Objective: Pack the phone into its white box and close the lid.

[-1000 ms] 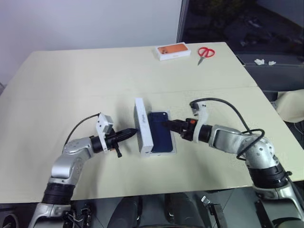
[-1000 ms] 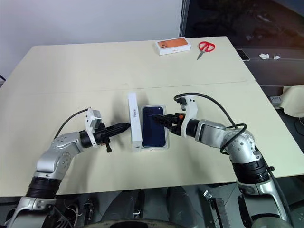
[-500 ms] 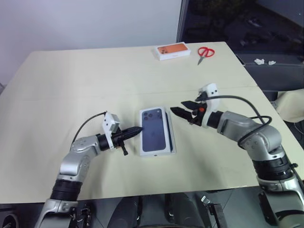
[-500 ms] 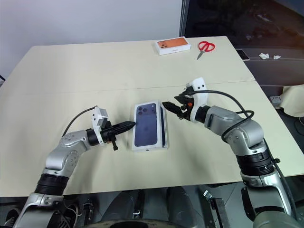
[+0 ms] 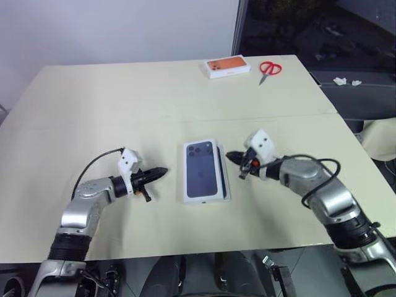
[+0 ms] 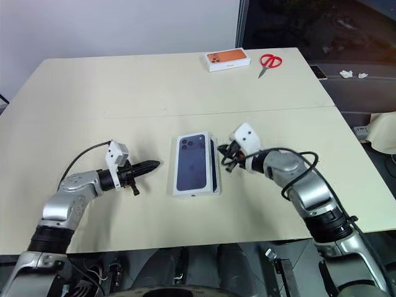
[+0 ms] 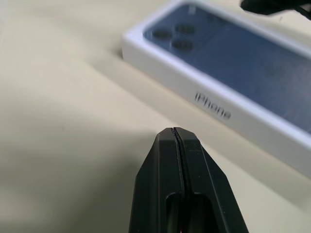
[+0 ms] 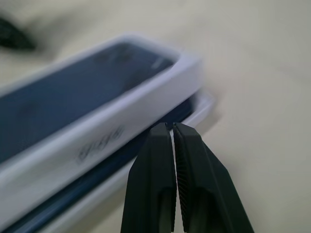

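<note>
Near the middle of the table (image 5: 124,111), a little toward its near edge, the head views show the lid (image 5: 204,168) lying picture-side up over the white box (image 5: 226,179), but skewed: a strip of the box and a dark sliver of the phone (image 6: 213,166) show along the side facing the right gripper (image 5: 232,156). That gripper is pinched shut, empty, its tip just beside that exposed edge. The left gripper (image 5: 159,171), also closed and empty, points at the lid's other long side from a short way off. A small orange-topped box (image 5: 226,67) and red scissors (image 5: 268,68) lie near the far edge, close together. In the left wrist view, the closed fingers (image 7: 181,160) aim at the lid's lettered side wall (image 7: 214,104), with bare table between. In the right wrist view, the fingers (image 8: 160,160) are together and sit right at the gap where the lid (image 8: 121,111) rides above the box rim, with the phone's dark edge (image 8: 160,128) visible beneath. By my reading, the phone is packed and the lid is on but not seated; what remains is to square it over the box and press it down.
</note>
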Motion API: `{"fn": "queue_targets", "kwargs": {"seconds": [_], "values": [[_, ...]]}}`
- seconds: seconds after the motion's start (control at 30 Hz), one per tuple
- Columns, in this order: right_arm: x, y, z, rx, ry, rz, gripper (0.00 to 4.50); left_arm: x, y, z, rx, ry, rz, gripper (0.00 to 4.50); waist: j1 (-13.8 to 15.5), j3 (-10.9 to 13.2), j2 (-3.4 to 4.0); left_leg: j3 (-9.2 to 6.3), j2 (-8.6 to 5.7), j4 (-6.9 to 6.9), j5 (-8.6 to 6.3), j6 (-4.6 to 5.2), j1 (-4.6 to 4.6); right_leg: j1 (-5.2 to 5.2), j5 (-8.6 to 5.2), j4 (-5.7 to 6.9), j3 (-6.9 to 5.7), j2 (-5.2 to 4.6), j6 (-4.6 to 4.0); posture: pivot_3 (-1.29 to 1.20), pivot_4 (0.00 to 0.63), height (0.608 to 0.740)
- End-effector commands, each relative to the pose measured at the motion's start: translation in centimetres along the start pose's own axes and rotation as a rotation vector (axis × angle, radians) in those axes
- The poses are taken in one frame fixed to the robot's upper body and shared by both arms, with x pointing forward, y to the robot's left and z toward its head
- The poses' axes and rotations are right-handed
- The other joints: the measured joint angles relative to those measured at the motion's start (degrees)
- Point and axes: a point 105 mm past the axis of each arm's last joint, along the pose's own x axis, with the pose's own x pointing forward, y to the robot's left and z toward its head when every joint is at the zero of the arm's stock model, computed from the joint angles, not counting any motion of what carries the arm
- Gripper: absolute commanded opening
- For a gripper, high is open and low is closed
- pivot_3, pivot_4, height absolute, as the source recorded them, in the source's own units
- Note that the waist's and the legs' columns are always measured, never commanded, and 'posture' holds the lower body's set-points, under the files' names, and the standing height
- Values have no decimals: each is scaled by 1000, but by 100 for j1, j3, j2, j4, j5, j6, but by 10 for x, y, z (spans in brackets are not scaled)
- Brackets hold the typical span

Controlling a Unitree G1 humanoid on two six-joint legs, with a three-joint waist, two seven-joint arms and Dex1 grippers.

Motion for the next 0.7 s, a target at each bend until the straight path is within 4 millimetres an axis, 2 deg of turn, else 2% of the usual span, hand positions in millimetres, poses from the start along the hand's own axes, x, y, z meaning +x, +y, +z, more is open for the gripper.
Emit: {"fn": "queue_targets", "kwargs": {"seconds": [0.03,0.2,0.43,0.6,0.7], "values": [[-1,-1,14,-80,-42,3,17,13,-7,8,15,-22,-30,0,0,0,0,0,0,0,0,-1,0,0,0,0,0,0,0,0,150,740],[2,-2,17,-100,-38,-5,17,41,-17,14,3,-40,-72,0,5,1,-1,-5,0,0,2,-4,1,0,0,2,-4,1,0,0,150,740],[3,-5,21,-109,-37,-13,17,44,-18,19,15,-40,-83,0,-4,1,-1,-6,0,-2,3,-5,1,-2,0,3,-4,1,0,0,150,740],[5,-5,16,-130,-5,-10,17,46,-21,39,11,-98,-92,0,-1,1,-2,-6,-1,-1,3,-6,1,-1,1,3,-4,1,-1,0,150,740],[5,-6,15,-134,2,-13,17,46,-23,39,10,-94,-93,0,-1,1,-1,-6,-1,-1,3,-6,1,-1,1,2,-4,1,-1,0,150,740]]}}
